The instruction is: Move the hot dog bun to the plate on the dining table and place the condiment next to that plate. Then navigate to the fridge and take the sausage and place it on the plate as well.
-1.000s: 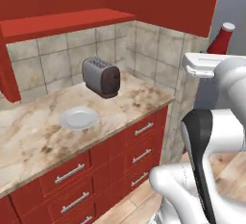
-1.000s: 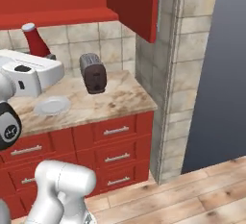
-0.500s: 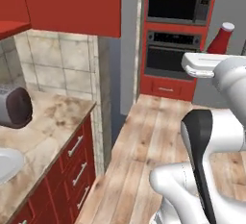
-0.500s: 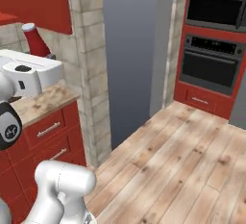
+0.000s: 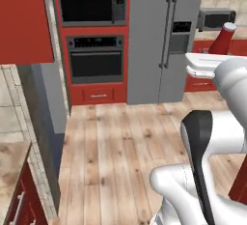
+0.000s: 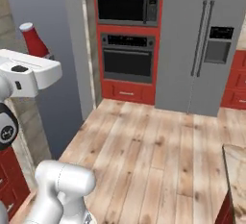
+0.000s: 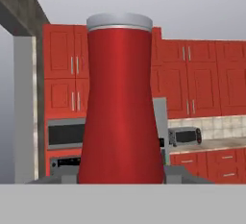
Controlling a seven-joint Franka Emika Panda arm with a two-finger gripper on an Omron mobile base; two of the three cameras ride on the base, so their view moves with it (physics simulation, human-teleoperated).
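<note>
The condiment, a red bottle with a pale cap, stands upright in my gripper, which is shut on its lower body. In the left base view the condiment rises above my white hand at the right edge. In the right base view the condiment sits above my hand at the left. The fridge is tall and grey with both doors shut, and stands across the wooden floor; the right base view has the fridge at the right. The hot dog bun, plate, dining table and sausage are out of view.
A black-fronted oven with a microwave above it sits in red cabinets left of the fridge. A stone-tiled wall corner and counter end stand at the near left. A marble counter corner juts in at the right. Open wood floor lies ahead.
The whole picture has swung: the base has turned from the counter with the toaster and white plate to face the oven and fridge. The bottle stays in my grip.
</note>
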